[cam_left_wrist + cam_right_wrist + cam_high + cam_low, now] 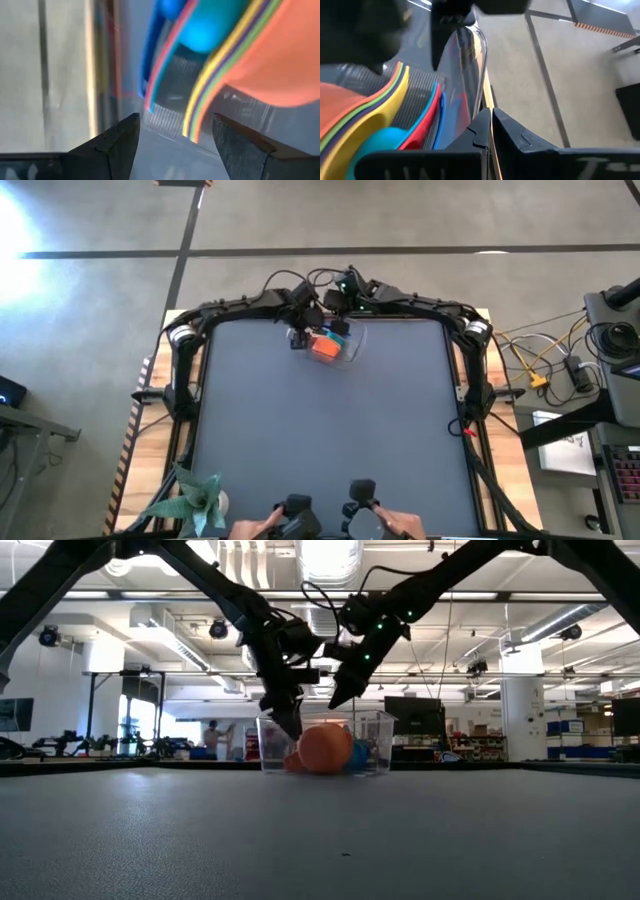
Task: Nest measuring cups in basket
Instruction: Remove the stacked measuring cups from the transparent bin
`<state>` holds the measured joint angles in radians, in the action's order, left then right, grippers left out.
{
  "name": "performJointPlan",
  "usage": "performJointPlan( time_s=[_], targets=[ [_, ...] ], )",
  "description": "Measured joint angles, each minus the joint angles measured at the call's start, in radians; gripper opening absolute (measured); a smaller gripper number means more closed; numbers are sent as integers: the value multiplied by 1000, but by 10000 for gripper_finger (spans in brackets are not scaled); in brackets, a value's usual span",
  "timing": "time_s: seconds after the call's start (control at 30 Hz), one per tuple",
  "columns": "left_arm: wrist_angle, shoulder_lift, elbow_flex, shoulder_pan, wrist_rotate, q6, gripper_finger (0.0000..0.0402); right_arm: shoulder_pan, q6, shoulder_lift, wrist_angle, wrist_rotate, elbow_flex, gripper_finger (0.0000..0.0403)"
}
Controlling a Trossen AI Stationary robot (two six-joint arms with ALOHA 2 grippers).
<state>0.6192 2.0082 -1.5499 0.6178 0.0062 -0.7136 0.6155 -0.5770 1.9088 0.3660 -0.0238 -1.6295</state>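
The clear basket [352, 345] [375, 735] stands at the middle of the table's far edge. Nested measuring cups [325, 347] [325, 748] lie inside it, orange outermost, with purple, green and yellow handles [200, 100] fanned beside red, light blue and blue ones [427, 120]. My left gripper [298, 337] [290, 725] [175, 135] points down at the basket's left end, open, with the handles just ahead of its fingertips. My right gripper [338, 328] [335, 700] [491, 125] sits at the basket's far side, shut on nothing. My right gripper is clear of the basket's wall, above the rim [482, 95], with nothing between its two fingers, coming slanting from above and the far side. The basket's bottom rests on the table.
A potted plant [195, 500] stands at the near left corner. A person's hands [255, 527] hold controls at the near edge. Cables and equipment [560, 365] lie off the table's right side. The grey mat [330, 430] spreads out on the basket's near side.
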Motion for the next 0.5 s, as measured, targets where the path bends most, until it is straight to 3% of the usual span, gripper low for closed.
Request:
performJointPlan(
  time_s=[0.2, 0.5],
  targets=[
    [37, -2, -58, 0, 75, -8, 225, 0, 16, -59, 109, -7, 0, 9],
    [72, -5, -67, 0, 125, -57, 225, -2, 55, -89, 308, -101, 0, 9]
  ],
)
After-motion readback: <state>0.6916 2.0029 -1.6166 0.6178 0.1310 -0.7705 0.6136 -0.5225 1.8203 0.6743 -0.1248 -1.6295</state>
